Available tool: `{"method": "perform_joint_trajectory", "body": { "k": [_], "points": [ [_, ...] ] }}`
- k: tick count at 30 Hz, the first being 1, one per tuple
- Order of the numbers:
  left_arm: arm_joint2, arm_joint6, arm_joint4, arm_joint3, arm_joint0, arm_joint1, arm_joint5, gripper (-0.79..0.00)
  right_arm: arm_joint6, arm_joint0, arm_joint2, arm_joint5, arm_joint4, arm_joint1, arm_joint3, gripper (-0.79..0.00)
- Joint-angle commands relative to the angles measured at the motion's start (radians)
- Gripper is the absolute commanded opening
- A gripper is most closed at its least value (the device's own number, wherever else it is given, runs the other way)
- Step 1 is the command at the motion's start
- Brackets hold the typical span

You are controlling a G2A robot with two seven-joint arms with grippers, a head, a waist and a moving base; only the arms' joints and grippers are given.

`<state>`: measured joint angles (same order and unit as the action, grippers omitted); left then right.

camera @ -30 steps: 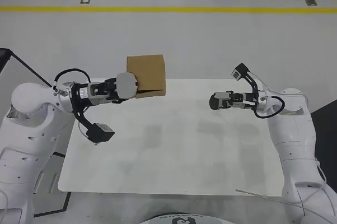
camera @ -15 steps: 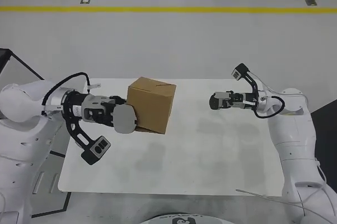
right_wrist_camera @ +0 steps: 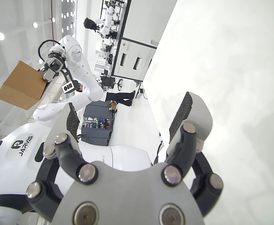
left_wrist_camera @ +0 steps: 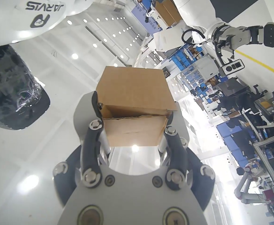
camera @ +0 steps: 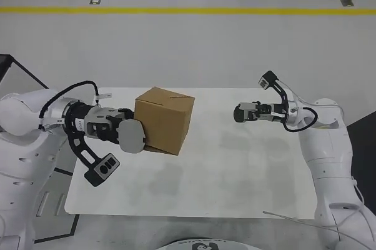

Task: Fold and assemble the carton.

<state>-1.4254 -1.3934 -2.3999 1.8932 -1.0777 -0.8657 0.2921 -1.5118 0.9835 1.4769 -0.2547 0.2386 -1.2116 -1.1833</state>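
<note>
Carton point(camera: 163, 120): held tilted over the left of the surface point(camera: 194, 181), gripped across two opposite sides by the left end effector point(left_wrist_camera: 132, 115). Probably light, stiff across panels, floppy at creases; best gripped near a folded edge. Well apart, right end effector point(camera: 240, 114) spread wide, empty.

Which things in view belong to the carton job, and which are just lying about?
In the job:
- carton, gripped across two opposite sides by the left gripper
- right gripper, open and empty
- white table

Just about:
- cabinet beside the table
- yellow floor line
</note>
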Motion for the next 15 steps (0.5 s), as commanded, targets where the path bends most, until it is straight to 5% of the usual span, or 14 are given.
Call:
{"method": "perform_joint_trajectory", "body": {
  "k": [1,6,11,15],
  "points": [
    [0.005,0.02,0.028,-0.032,-0.002,0.001,-0.082,-0.785,0.0,0.0,0.0,0.0,0.0,0.0,0.0,0.0],
    [0.029,0.062,0.119,-0.078,-0.014,0.004,-0.32,-0.785,0.0,0.0,0.0,0.0,0.0,0.0,0.0,0.0],
    [0.037,0.143,0.209,-0.076,-0.034,0.003,-0.447,-0.785,0.0,0.0,0.0,0.0,0.0,0.0,0.0,0.0],
    [0.037,0.149,0.211,-0.063,-0.034,0.004,-0.455,-0.785,0.0,0.0,0.0,0.0,0.0,0.0,0.0,0.0]
  ]
}}
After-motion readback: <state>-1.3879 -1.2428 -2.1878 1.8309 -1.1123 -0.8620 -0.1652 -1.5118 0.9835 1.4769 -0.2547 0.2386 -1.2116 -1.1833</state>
